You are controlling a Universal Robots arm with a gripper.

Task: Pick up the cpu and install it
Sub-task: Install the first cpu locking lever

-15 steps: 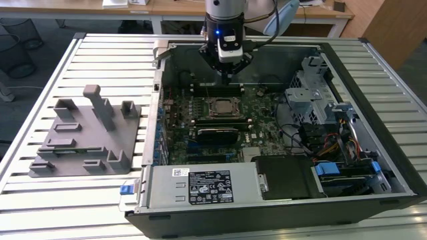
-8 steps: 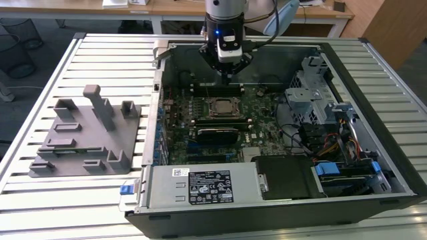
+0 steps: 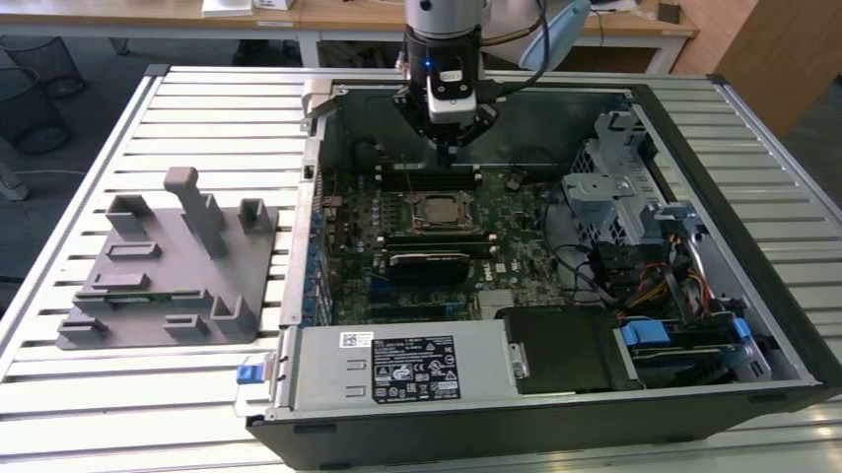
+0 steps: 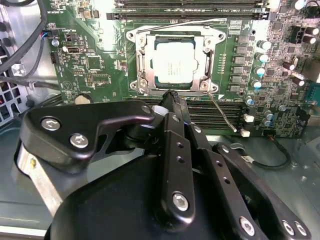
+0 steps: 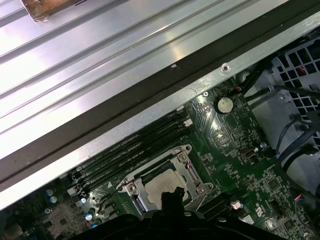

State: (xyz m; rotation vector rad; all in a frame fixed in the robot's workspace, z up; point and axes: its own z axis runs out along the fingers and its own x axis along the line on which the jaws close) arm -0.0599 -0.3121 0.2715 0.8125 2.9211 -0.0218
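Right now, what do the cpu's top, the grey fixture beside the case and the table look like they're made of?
The cpu: its top looks like metal, a matte silver-grey that catches soft light. The grey fixture: probably plastic, possibly printed, since it is a uniform dull grey with no glints. The table: likely aluminium slats, pale and brushed, with bright streaks along the ribs.
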